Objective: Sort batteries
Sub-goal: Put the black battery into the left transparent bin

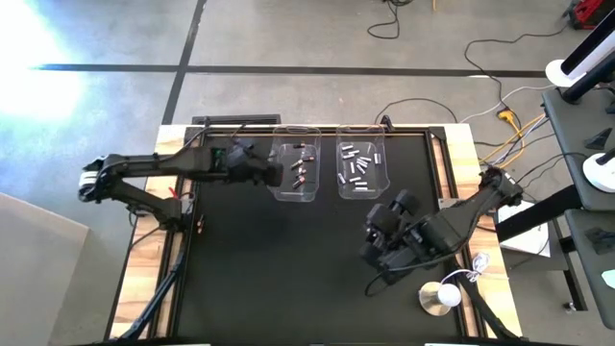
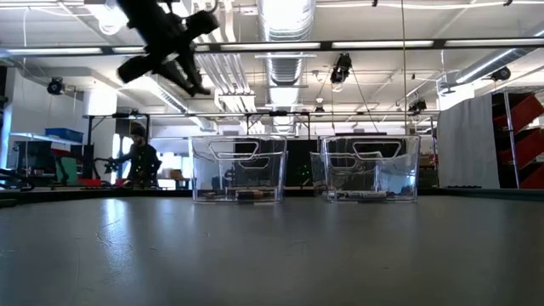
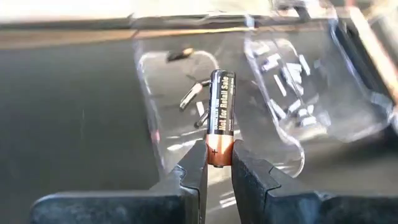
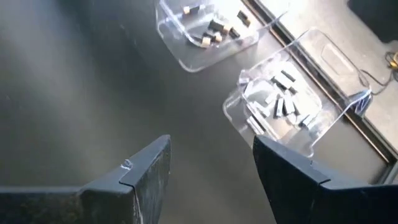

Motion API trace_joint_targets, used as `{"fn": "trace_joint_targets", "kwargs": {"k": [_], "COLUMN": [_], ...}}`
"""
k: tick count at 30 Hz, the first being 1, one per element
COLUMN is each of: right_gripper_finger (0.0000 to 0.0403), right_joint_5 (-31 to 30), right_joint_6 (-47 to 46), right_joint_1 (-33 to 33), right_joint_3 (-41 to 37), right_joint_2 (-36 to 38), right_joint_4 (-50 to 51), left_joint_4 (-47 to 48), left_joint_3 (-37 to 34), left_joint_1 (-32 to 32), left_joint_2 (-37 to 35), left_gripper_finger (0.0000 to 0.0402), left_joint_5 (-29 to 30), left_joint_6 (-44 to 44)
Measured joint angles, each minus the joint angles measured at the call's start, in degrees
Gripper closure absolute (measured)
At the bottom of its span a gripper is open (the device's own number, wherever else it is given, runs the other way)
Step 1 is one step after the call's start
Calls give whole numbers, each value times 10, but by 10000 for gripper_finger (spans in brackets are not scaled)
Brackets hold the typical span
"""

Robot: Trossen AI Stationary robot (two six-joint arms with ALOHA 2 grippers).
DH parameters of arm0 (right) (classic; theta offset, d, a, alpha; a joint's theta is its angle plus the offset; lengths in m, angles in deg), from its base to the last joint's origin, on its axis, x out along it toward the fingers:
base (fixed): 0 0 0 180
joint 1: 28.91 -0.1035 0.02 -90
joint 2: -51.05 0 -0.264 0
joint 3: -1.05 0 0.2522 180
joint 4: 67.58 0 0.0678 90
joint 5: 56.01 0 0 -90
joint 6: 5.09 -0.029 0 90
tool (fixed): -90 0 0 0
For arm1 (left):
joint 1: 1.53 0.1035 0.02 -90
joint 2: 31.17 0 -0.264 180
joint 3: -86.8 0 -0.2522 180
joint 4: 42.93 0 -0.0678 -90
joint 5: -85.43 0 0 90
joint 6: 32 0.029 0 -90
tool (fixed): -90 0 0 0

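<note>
The left gripper (image 3: 219, 163) hangs above the left bin (image 1: 281, 183), at its edge, closed on the copper end of a dark battery (image 3: 221, 118) that stands up between its fingers. Dark batteries (image 1: 300, 171) lie in that bin; silver batteries (image 1: 359, 168) lie in the right bin (image 1: 382, 183) beside it. Such a cell looks light, stiff and smooth, so a hold across its middle would likely slip less than this end grip. The right gripper (image 4: 211, 168) hovers over the bare surface (image 1: 288, 269) near the front, open and empty
</note>
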Motion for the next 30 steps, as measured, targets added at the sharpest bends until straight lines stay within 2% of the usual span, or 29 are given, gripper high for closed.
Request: {"fn": "trace_joint_targets", "kwargs": {"k": [3, 9, 12, 14, 17, 21, 30], "right_gripper_finger": [183, 184, 184, 184, 184, 184, 184], "right_joint_5": [0, 1, 3, 3, 3, 2, 7], "right_joint_6": [1, -1, -1, -6, -36, -75, -137], "right_joint_1": [-1, -12, -22, -32, -44, -64, -72], "right_joint_3": [0, 0, 0, -1, -6, -20, -78], "right_joint_2": [19, 38, 37, 37, 37, 37, 36], "right_joint_4": [0, 0, 0, 0, 0, 0, 0], "left_joint_4": [29, 82, 84, 99, 134, 129, 90], "left_joint_3": [79, 219, 259, 279, 304, 321, 315], "left_joint_1": [8, 33, 53, 72, 112, 143, 158], "left_joint_2": [53, 166, 217, 252, 303, 346, 406], "left_gripper_finger": [365, 365, 365, 365, 365, 365, 365], "left_joint_5": [-15, -49, -121, -165, -188, -192, -187], "left_joint_6": [141, 365, 468, 503, 523, 578, 714]}}
